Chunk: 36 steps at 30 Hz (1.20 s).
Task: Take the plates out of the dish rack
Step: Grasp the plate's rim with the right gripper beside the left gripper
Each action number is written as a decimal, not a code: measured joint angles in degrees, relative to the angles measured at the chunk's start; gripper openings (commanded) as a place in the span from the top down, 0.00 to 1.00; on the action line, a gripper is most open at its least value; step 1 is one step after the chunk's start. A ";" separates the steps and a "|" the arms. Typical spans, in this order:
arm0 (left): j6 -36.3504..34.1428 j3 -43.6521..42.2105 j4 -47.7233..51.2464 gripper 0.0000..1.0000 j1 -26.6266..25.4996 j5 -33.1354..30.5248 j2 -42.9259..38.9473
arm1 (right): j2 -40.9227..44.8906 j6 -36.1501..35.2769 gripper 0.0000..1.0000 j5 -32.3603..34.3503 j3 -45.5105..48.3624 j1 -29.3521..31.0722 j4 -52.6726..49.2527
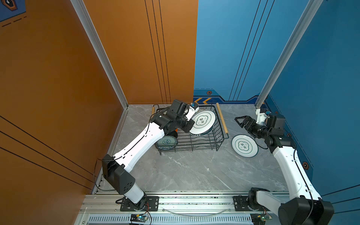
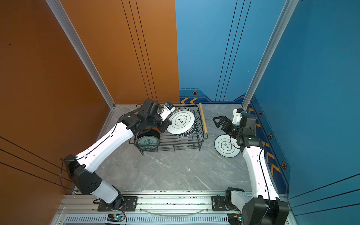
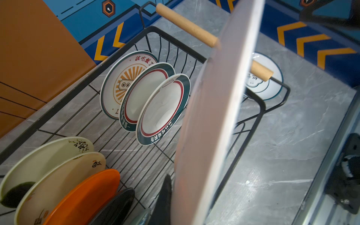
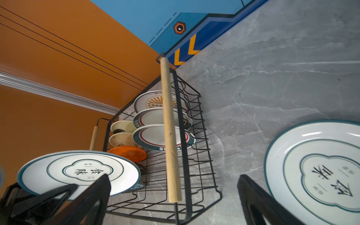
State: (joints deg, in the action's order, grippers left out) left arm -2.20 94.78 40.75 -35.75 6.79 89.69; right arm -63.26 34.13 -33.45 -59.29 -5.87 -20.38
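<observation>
Plate (image 1: 203, 119) clamped in L gripper (image 1: 190, 126) over dish rack (image 1: 194, 148); R gripper (image 1: 240, 121) gapes empty. Yr lift should clear its rim, then swing to 3 o'clock by unloaded plate (image 1: 244, 146).

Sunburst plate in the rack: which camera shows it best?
The left wrist view: the sunburst plate stands upright, rays and red lettering clear, partly overlapped by its neighbour. The right wrist view shows only part of that plate behind a wooden handle. In both top views I cannot make it out.
</observation>
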 measured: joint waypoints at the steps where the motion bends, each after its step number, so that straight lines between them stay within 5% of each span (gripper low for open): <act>1: 2.36 0.00 -0.07 1.00 0.24 0.02 -0.87 | 0.48 0.74 0.00 -0.24 0.11 0.83 1.46; 9: 24.70 -9.68 -7.04 0.98 3.93 0.96 -9.31 | 1.88 9.44 0.00 -0.76 5.97 10.58 15.39; 17: 42.18 -24.22 -15.91 0.97 4.87 1.53 -15.52 | 0.87 16.76 0.14 -0.74 10.84 18.49 26.91; 26: 55.23 -36.94 -30.73 0.98 3.96 3.91 -21.05 | -6.36 20.44 0.26 0.37 11.45 27.65 35.06; 36: 62.45 -44.17 -39.30 0.98 0.59 3.82 -22.16 | -9.40 23.87 0.29 0.72 15.15 29.83 43.45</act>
State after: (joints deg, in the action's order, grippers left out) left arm 60.25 50.61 1.45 -35.16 10.61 67.53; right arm -72.66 58.00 -32.73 -44.14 23.97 23.07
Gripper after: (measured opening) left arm 0.093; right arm 0.717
